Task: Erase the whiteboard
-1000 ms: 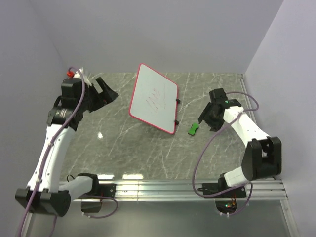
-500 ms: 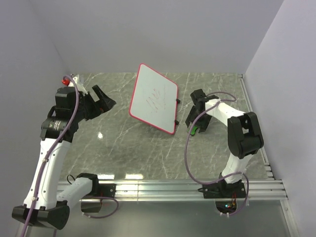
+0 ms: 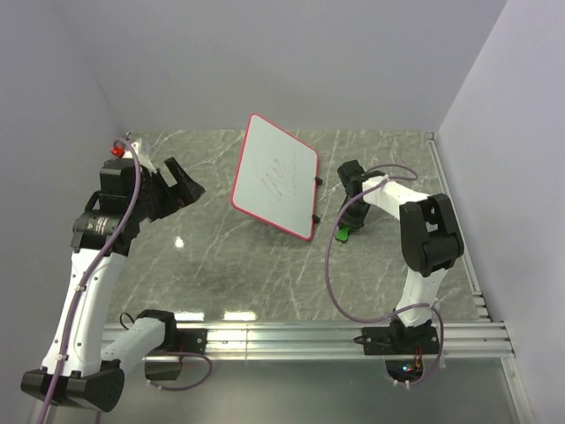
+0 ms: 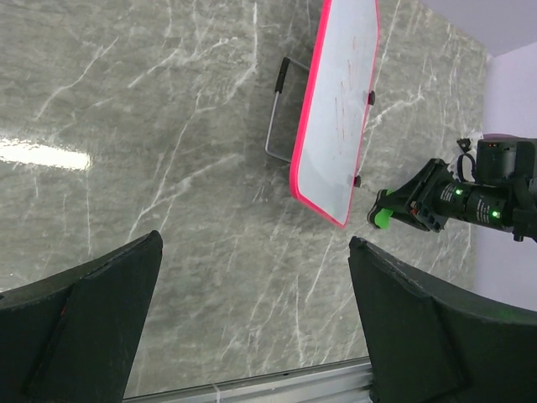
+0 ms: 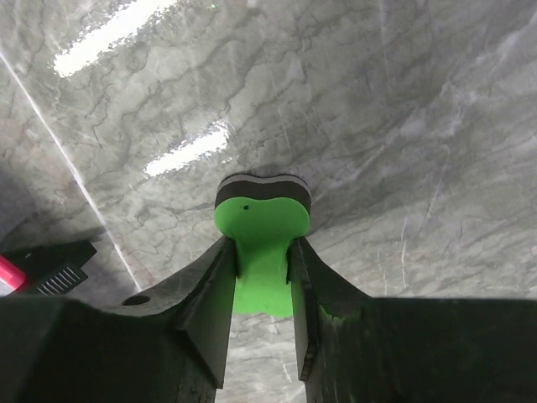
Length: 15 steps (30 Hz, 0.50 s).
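Observation:
The whiteboard [image 3: 275, 175], white with a thin red rim and faint dark scribbles, stands tilted at the middle back of the table; it also shows in the left wrist view as the whiteboard [image 4: 342, 101]. Just right of its lower corner lies the green bow-tie eraser [image 3: 342, 234], whose waist my right gripper [image 3: 347, 225] is shut on. In the right wrist view the eraser [image 5: 262, 243] sits pinched between both fingers, its dark felt edge ahead. My left gripper [image 3: 181, 179] hangs open and empty to the board's left.
A wire stand [image 4: 277, 117] props the board from behind. Grey marbled tabletop [image 3: 221, 256] spreads around. A metal rail [image 3: 300, 336] runs along the near edge. Purple walls close in the left, back and right sides.
My right gripper moved left down onto the eraser and closed on its waist. The left arm drifted slightly left and stayed open.

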### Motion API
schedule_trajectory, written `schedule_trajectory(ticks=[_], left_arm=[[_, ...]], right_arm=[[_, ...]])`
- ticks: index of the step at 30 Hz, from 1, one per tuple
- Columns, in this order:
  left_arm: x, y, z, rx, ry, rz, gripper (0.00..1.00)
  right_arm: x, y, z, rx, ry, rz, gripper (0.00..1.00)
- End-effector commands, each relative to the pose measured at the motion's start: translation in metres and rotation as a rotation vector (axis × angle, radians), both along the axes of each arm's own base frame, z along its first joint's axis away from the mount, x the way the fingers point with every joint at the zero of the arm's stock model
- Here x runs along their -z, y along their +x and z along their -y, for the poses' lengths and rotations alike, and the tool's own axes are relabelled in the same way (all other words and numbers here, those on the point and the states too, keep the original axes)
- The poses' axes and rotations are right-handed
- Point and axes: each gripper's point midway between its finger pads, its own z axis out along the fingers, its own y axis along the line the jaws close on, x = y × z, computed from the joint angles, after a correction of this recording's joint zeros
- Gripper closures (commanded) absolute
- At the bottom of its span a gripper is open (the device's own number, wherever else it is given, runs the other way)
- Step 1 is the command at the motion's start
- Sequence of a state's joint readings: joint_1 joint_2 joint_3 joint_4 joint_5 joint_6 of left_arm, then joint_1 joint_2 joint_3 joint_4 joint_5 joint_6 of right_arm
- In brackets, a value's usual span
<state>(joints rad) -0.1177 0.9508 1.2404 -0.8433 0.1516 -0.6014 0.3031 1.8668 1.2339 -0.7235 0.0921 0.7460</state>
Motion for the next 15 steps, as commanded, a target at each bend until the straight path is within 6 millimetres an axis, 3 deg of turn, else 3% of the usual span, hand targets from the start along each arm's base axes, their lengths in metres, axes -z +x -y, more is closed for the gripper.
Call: schedule_trajectory(ticks=[1,6,9,12,13,15], left_arm=[[-0.017,0.000,-0.004,-0.004,0.020,0.045,0.01],[-0.016,0.009,-0.003,-0.002,0.024,0.043,0.00],[-0.018,0.018,-0.001,0.010,0.032,0.050,0.01],[-0.022,0.037,0.000,0.014,0.047,0.055,0.00],[-0.029,0.044,0.001,0.018,0.045,0.077,0.00],[-0.021,0.060,0.009,0.057,0.040,0.061,0.01]], right_arm=[[0.008,-0.001,0.010,0.013,-0.046,0.017,0.76],[0.015,-0.010,0.015,-0.016,-0.069,-0.013,0.93],[0.006,-0.011,0.013,-0.027,-0.052,0.002,1.00],[-0.022,0.001,0.005,-0.040,-0.010,0.066,1.00],[-0.042,0.010,0.001,-0.044,0.009,0.109,1.00],[-0.064,0.019,-0.006,-0.055,0.041,0.153,1.00]])
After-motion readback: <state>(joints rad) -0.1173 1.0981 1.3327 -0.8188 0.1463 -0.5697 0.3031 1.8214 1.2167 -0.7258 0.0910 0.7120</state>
